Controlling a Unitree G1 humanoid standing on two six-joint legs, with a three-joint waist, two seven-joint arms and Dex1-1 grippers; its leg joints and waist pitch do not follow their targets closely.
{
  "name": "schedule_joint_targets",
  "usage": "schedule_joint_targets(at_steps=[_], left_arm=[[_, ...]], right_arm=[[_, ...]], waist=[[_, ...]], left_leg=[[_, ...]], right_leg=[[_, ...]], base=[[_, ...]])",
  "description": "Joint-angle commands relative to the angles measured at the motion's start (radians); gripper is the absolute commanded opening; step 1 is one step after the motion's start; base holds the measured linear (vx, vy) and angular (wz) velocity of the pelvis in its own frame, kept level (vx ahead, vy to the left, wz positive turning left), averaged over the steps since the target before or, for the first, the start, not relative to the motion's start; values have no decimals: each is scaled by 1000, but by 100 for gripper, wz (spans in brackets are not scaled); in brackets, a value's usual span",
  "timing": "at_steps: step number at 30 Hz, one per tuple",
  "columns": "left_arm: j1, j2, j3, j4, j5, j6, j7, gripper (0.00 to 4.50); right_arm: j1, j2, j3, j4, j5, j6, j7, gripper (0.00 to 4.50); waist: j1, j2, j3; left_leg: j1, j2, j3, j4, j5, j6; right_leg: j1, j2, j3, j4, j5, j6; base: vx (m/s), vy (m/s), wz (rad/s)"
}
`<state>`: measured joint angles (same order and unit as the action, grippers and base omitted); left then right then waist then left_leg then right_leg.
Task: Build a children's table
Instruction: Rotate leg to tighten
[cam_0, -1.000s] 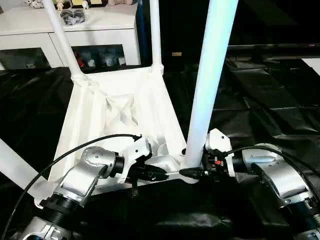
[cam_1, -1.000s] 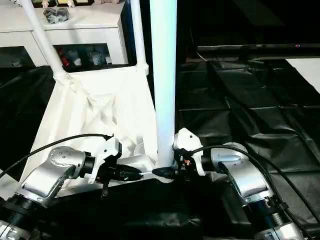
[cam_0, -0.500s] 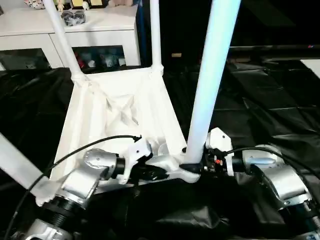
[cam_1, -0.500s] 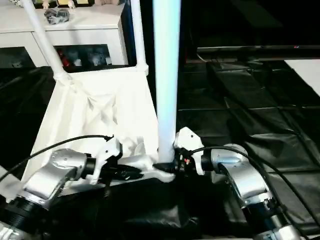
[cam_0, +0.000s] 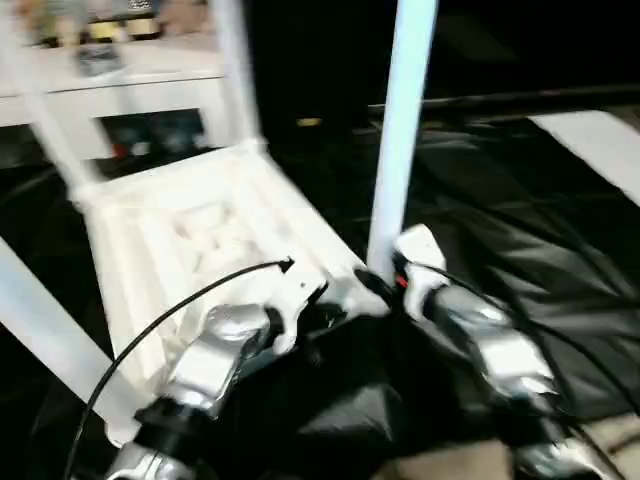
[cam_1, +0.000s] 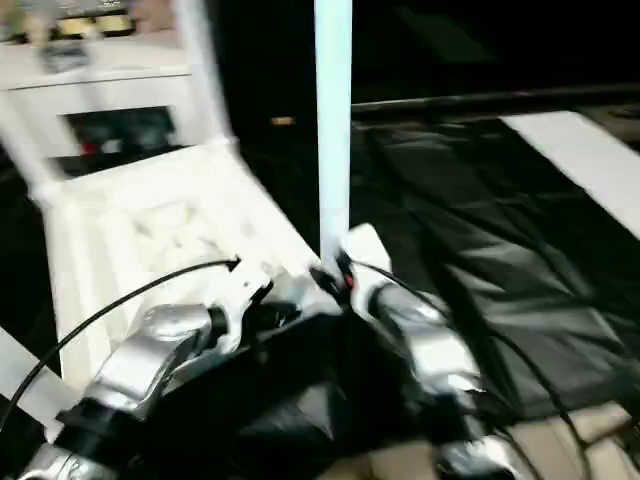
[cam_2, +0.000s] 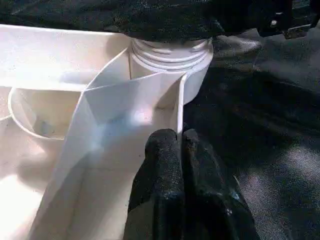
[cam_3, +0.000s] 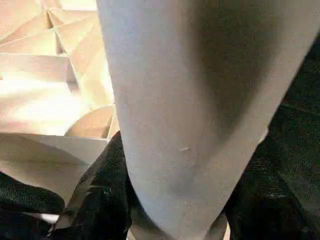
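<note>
**Both grippers at the near corner of the upturned tabletop**

The left gripper (cam_2: 177, 142) has its two black fingers closed on a thin rib wall of the tabletop (cam_0: 190, 215) just beside the near corner socket (cam_2: 170, 55). In the right wrist view, the right gripper (cam_3: 175, 200) stands with its black fingers (cam_3: 100, 200) on either side of the white leg (cam_0: 398, 130), clamped on its lower end where it enters that socket.

The tabletop lies ribbed side up on black sheeting (cam_0: 520, 230), its near edge toward the robot. The gripped leg rises upright from the near right corner. Two more legs stand at the far corners, the far right one (cam_0: 232, 70) in front of a white cabinet (cam_0: 150, 85). A fourth leg (cam_0: 45, 330) slants out from the near left corner.

Against the picture of a second ago the whole head view has swung and is smeared, so the cabinet and far legs sit further left; this is the camera turning. The silver forearms now angle inward more steeply, converging on the corner. The grips themselves match: left fingers closed at the rib, right fingers around the leg's base.
</note>
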<state>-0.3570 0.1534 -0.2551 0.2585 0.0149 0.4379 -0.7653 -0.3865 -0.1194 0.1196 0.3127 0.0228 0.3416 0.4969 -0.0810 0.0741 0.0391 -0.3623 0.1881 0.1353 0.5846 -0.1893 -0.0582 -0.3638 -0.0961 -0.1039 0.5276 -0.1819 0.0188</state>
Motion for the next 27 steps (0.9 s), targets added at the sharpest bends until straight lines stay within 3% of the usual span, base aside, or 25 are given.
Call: schedule_joint_targets(at_steps=[1, 4, 5, 6, 7, 8, 9, 10, 12, 15, 16, 17, 18, 22, 24, 25, 26, 27], left_arm=[[-36, -51, -70, -47, -41, -37, -51, 0], [-23, -30, -73, -69, -54, -46, -91, 0], [-20, -19, -74, -73, -60, -54, -107, 0], [-12, 12, -76, -87, -81, -65, -164, 0], [-12, 12, -76, -87, -81, -65, -164, 0], [-8, 42, -74, -96, -95, -80, -214, 0], [-6, 58, -73, -99, -103, -85, -244, 0], [-5, 67, -72, -101, -109, -88, -262, 0], [-5, 88, -71, -104, -119, -93, -303, 0], [-8, 134, -71, -106, -132, -106, -386, 0], [-13, 155, -71, -102, -141, -110, -423, 0], [-13, 155, -71, -102, -141, -110, -423, 0], [-17, 177, -71, -95, -149, -112, -457, 0], [-25, 220, -77, -83, -173, -116, -529, 0], [-26, 226, -78, -85, -177, -112, -545, 0], [-27, 229, -78, -85, -180, -112, -553, 0], [-28, 231, -77, -82, -181, -115, -560, 0], [-31, 236, -77, -78, -183, -117, -573, 0]], right_arm=[[31, 69, 115, 16, 51, 37, 114, 267], [43, 37, 111, -30, 83, 50, 184, 286], [46, 17, 114, -47, 88, 52, 209, 312], [56, -48, 128, -97, 104, 53, 294, 318], [56, -48, 128, -97, 104, 53, 294, 324], [67, -118, 144, -145, 114, 48, 375, 324], [73, -154, 148, -166, 120, 43, 419, 334], [76, -175, 151, -177, 123, 39, 445, 347], [81, -217, 151, -197, 136, 37, 500, 347], [93, -308, 157, -237, 156, 40, 621, 347], [94, -345, 165, -243, 153, 35, 665, 347], [94, -345, 165, -243, 153, 35, 665, 347], [91, -375, 173, -239, 143, 24, 696, 347], [76, -391, 164, -231, 159, 24, 723, 315], [74, -389, 161, -236, 167, 27, 730, 303], [72, -390, 163, -239, 173, 30, 733, 290], [70, -391, 165, -243, 179, 34, 739, 279], [69, -389, 171, -248, 188, 38, 750, 279]], waist=[[-15, -5, -23], [-14, -9, -24], [-13, -10, -28], [-10, -7, -30], [1, -11, -36], [2, -7, -37], [13, -9, -43], [21, -14, -43], [36, -18, -46], [72, -25, -56], [77, -25, -57], [79, -23, -60], [92, -16, -65], [110, -18, -73], [122, -19, -76], [124, -19, -73], [129, -19, -65], [130, -19, -63]], left_leg=[[29, 24, -25, -101, -746, -32], [25, 19, -21, -95, -699, -27], [20, 17, -19, -91, -661, -21], [15, 17, -19, -92, -627, -15], [12, 22, -17, -92, -591, -3], [9, 25, -14, -94, -570, 1], [1, 28, -11, -94, -511, 14], [0, 31, 0, -94, -466, 31], [4, 29, 13, -86, -414, 51], [0, 32, 32, -70, -248, 104], [4, 33, 35, -67, -222, 110], [1, 33, 35, -64, -190, 119], [-4, 34, 37, -58, -96, 144], [-3, 32, 40, -45, -35, 165], [-6, 32, 42, -37, 0, 181], [-7, 33, 43, -38, -9, 182], [-7, 36, 43, -45, -84, 159], [-5, 37, 43, -48, -112, 145]], right_leg=[[11, -40, -7, -87, -616, -50], [8, -52, -3, -92, -659, -44], [10, -58, -3, -92, -658, -49], [12, -62, 1, -88, -642, -56], [13, -62, 13, -81, -589, -74], [11, -62, 19, -76, -551, -93], [18, -59, 27, -63, -461, -126], [13, -54, 36, -55, -382, -165], [7, -52, 48, -47, -354, -199], [7, -47, 71, -18, -235, -239], [4, -46, 73, -15, -202, -253], [10, -45, 73, -6, -162, -267], [17, -42, 70, 10, -48, -292], [19, -38, 71, 26, 51, -316], [13, -37, 71, 33, 86, -321], [10, -36, 71, 32, 72, -320], [10, -38, 69, 23, -38, -305], [9, -39, 70, 20, -78, -298]], base=[[0, 0, 0], [0, 0, 0], [0, 0, 0], [0, 0, 0], [0, 0, 0], [0, 0, 0], [53, -6, 11], [53, -6, 11], [56, -25, 14], [64, -32, 13], [72, -34, 12], [74, -29, 6], [65, -20, -3], [29, -7, -2], [0, 0, 0], [0, 0, 0], [0, 0, 0], [0, 0, 0]])
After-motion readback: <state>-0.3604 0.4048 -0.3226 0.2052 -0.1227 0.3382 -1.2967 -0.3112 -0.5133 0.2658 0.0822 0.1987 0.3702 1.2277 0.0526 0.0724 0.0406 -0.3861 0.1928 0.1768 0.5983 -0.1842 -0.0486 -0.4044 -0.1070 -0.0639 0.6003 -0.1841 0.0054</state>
